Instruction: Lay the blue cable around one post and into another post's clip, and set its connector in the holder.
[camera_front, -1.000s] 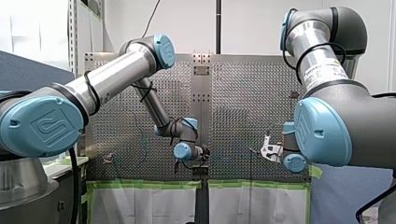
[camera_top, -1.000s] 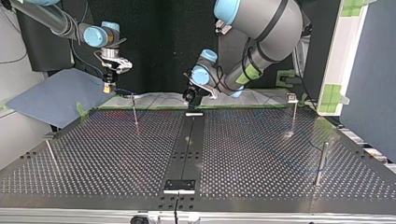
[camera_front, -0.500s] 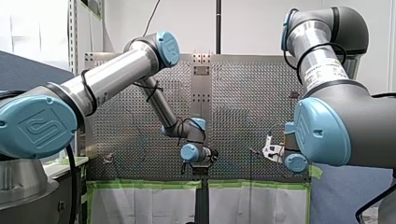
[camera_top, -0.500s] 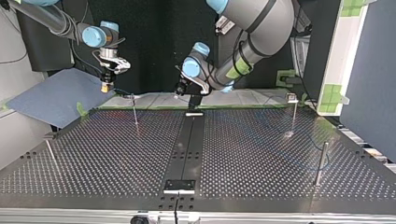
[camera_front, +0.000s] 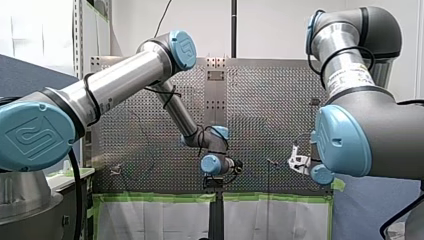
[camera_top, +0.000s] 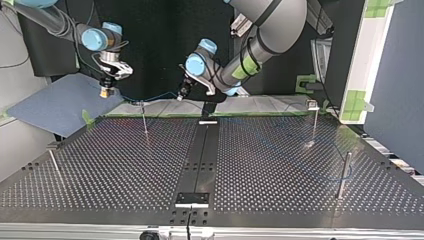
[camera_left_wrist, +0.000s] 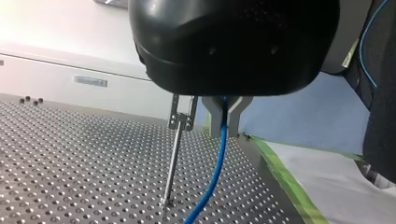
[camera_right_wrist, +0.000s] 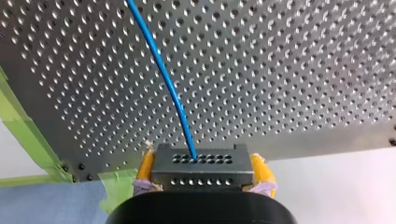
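In the left wrist view my left gripper (camera_left_wrist: 224, 127) is shut on the blue cable (camera_left_wrist: 215, 172), right beside a thin post with a clip (camera_left_wrist: 176, 140). In the top view my left gripper (camera_top: 180, 95) hangs over the table's far edge, right of that post (camera_top: 144, 118). The cable (camera_top: 155, 95) runs on leftwards to my right gripper (camera_top: 104, 93). My right gripper (camera_right_wrist: 201, 171) has yellow pads (camera_right_wrist: 145, 169) shut on the grey connector (camera_right_wrist: 201, 164), held off the table's edge, with the cable (camera_right_wrist: 163, 74) leaving it. A faint stretch of cable reaches a post (camera_top: 343, 175) at the right.
Another clip post (camera_top: 314, 120) stands at the top view's far right and a thin post (camera_top: 54, 165) at its left. A black strip runs down the table's middle with a holder (camera_top: 192, 199) at the near end and another (camera_top: 208, 121) at the far end. Green tape (camera_right_wrist: 23, 135) edges the table.
My left arm has carried the cable towards the top view's left, nearer the clip post. My right gripper has drifted slightly left and up with the connector.
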